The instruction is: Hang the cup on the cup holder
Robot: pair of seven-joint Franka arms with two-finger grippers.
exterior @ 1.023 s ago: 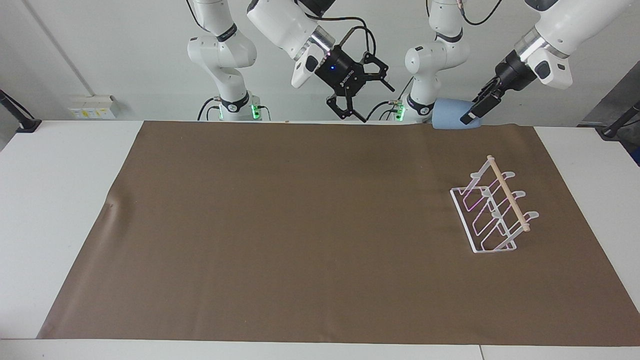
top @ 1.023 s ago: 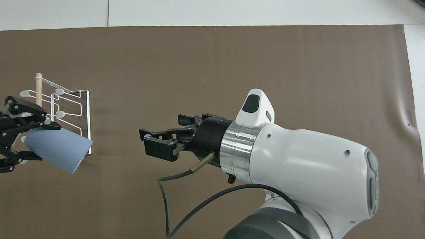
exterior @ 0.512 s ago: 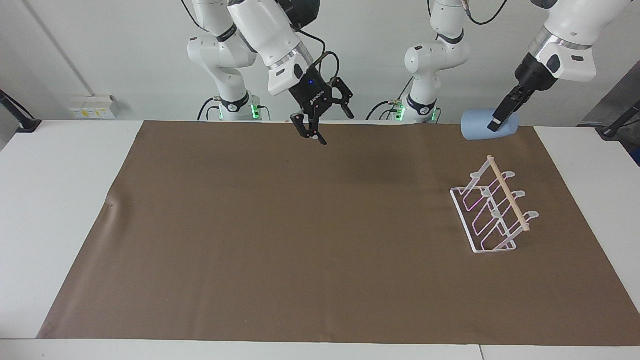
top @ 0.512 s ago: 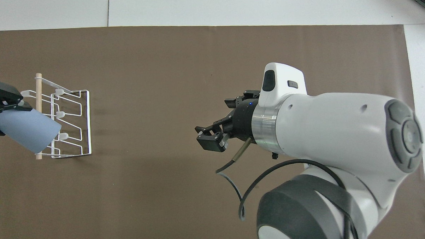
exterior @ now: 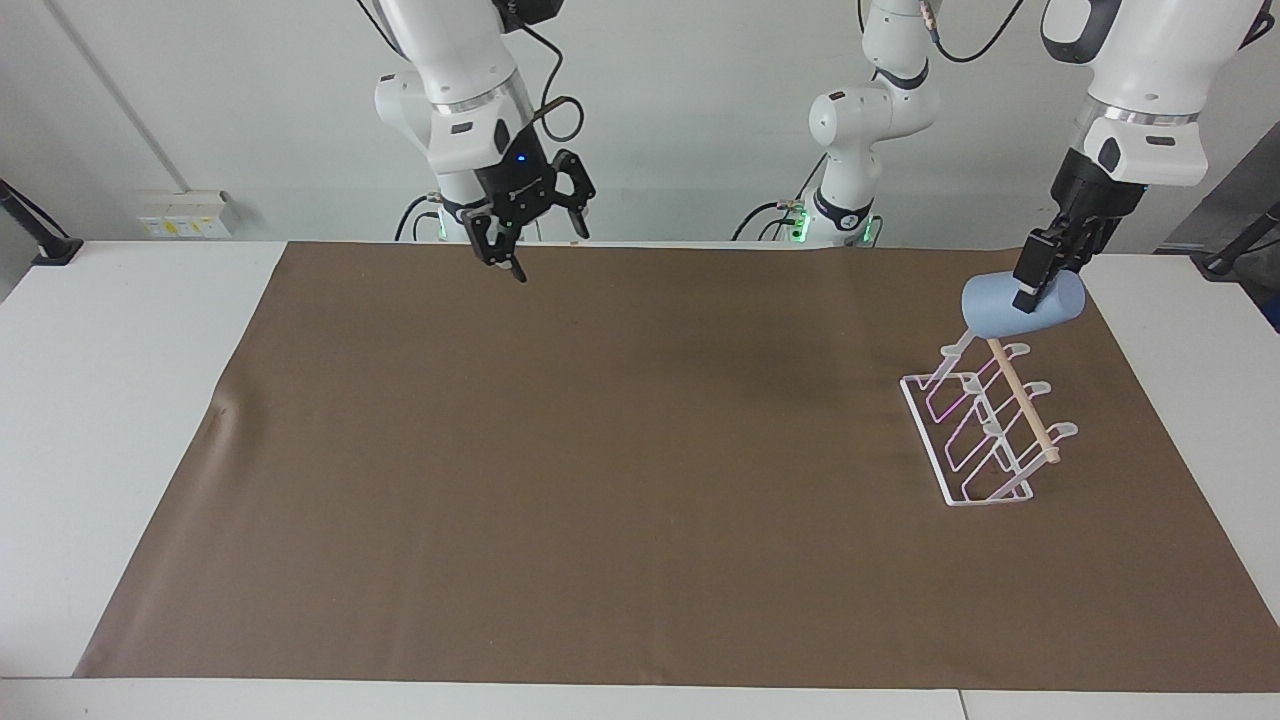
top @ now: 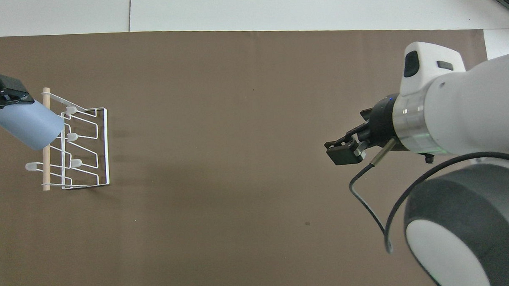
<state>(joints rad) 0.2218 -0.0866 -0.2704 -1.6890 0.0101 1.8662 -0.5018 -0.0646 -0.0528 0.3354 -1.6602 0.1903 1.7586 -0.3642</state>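
**Cup carried in over the rack; hanging not yet done**

Over the last second the left gripper [exterior: 1036,283] has swung the cup [exterior: 1020,307] from the robots' edge of the mat out to the rack [exterior: 985,425], and it now holds it in the air well above the rack. The fingers are clamped on the cup, which lies tilted on its side, mouth toward the rack's prongs in the overhead view. In the facing view the cup covers the top of the wooden dowel [exterior: 1020,398], but does not touch it. That puts the task at the approach to a prong: the cup looks close to lined up, but no prong is inside it yet.

Meanwhile the right gripper [exterior: 528,232] has pulled back from mid-table toward its own base, and hangs with jaws spread and empty over the mat [exterior: 600,460], well apart from the rack. It is still moving.

Nothing else lies on the mat. The dowel across the top is the likely obstacle, since the rim must clear it to reach a prong.
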